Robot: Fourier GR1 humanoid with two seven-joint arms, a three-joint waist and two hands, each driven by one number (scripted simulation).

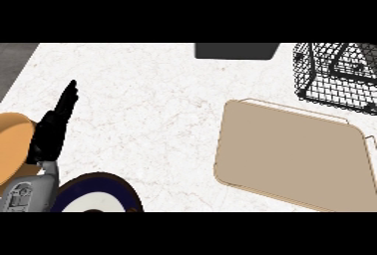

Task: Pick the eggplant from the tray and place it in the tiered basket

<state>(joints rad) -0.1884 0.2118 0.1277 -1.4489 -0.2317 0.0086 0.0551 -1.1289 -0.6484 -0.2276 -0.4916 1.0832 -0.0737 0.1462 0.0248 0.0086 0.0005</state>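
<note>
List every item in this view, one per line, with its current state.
Left hand: open, fingers straight, resting at the view's left.
Tray: flat on the counter, nothing visible on it.
Tiered basket: upright at upper right, cut off by the edge; no eggplant visible inside.
Orange plate: at left edge, partly behind the hand.
Dark-rimmed white plate: at the bottom, partly cut off.
Dark object: top edge, unclear.
</note>
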